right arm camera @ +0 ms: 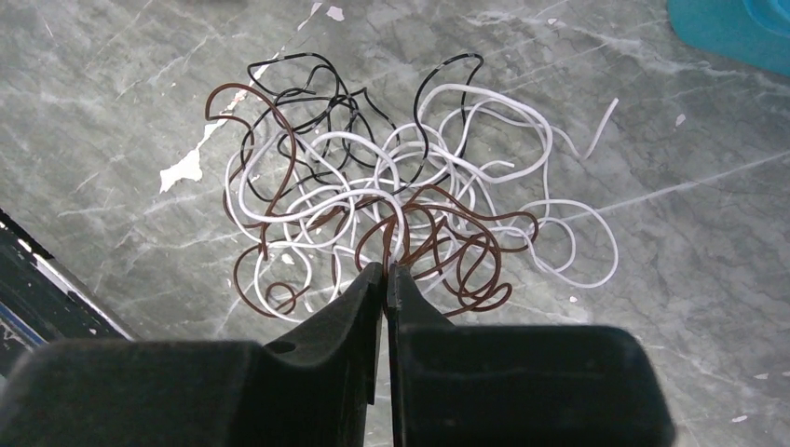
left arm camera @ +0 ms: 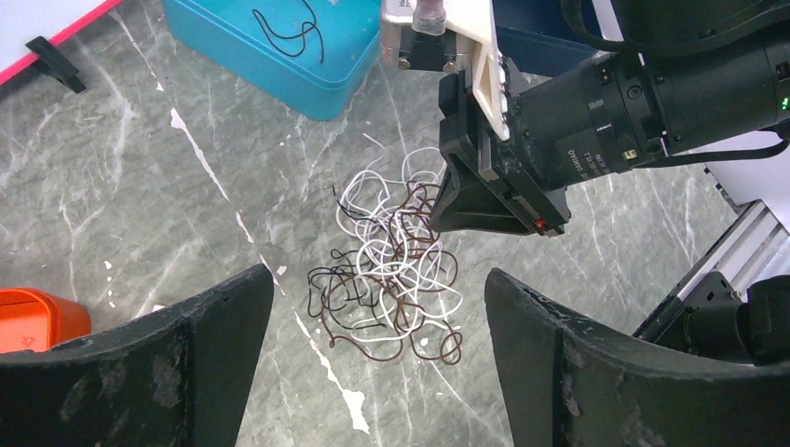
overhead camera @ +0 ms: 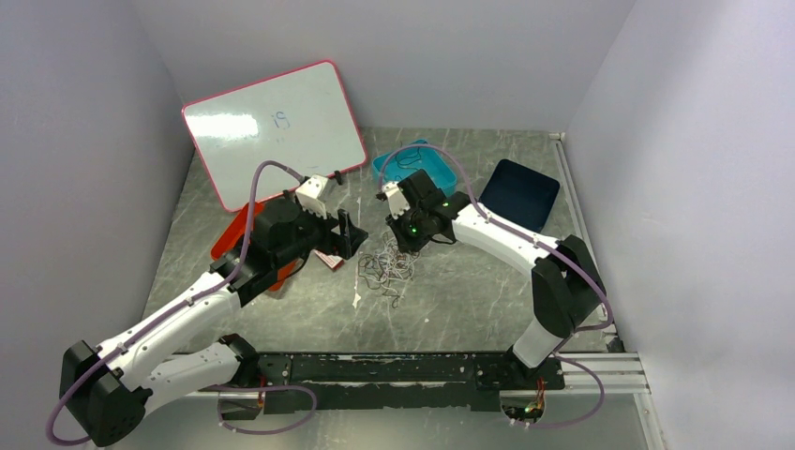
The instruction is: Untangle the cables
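A tangle of thin white, black and brown cables (overhead camera: 387,267) lies on the grey marble table. It also shows in the left wrist view (left arm camera: 396,265) and the right wrist view (right arm camera: 391,186). My right gripper (right arm camera: 386,267) is shut on a brown cable (right arm camera: 470,247) at the near edge of the tangle; in the top view it (overhead camera: 405,242) stands over the tangle's far side. My left gripper (left arm camera: 374,275) is open and empty, held above the table just left of the tangle (overhead camera: 349,234). A single black cable (left arm camera: 289,28) lies in the teal tray (left arm camera: 233,47).
A whiteboard (overhead camera: 272,131) leans at the back left. The teal tray (overhead camera: 386,167) and a dark blue tray (overhead camera: 520,192) sit at the back. An orange tray (overhead camera: 234,234) lies under my left arm. The right arm's body (left arm camera: 596,121) hangs over the table to the right of the tangle.
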You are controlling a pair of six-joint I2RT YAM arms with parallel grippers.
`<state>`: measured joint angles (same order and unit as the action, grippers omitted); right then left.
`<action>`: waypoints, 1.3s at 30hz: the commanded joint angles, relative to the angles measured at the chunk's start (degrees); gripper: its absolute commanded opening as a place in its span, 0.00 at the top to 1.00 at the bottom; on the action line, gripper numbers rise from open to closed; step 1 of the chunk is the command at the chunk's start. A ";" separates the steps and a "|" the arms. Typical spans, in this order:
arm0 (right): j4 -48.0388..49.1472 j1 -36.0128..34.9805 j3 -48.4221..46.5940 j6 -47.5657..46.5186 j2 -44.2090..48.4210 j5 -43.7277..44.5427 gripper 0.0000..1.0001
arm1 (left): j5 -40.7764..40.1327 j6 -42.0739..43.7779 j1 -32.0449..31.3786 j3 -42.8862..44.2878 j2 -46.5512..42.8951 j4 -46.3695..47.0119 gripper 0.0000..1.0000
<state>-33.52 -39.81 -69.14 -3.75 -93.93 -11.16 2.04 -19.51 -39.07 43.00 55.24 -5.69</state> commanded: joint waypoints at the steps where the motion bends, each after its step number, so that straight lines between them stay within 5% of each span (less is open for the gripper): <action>1: 0.33 -0.26 -0.05 0.09 0.29 0.01 0.93 | -0.12 -0.44 0.22 -0.25 -0.22 0.58 0.12; 5: -0.33 -0.26 -0.89 0.14 0.89 0.13 0.95 | -0.11 -0.54 0.22 -0.27 -0.23 0.51 0.12; 16: -2.08 -0.23 -3.19 -0.14 2.26 0.39 0.83 | -0.03 -0.44 0.23 -0.14 0.03 0.70 0.12; 25: -2.14 -0.21 -2.93 -0.17 2.37 0.64 0.99 | -0.51 -0.62 0.27 -0.83 -0.57 0.78 0.12; 32: -1.28 -0.21 -2.19 -0.13 1.81 0.45 0.75 | -0.58 -0.80 0.24 -1.19 -0.95 0.71 0.12; 39: -0.31 -0.26 -1.96 0.06 0.61 -0.31 0.75 | -0.76 -0.91 0.27 -1.22 -1.14 0.51 0.12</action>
<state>-34.94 -39.81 -71.02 -3.84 -93.25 -10.98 2.02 -19.99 -39.07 42.15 55.16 -5.78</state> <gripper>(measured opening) 0.254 0.882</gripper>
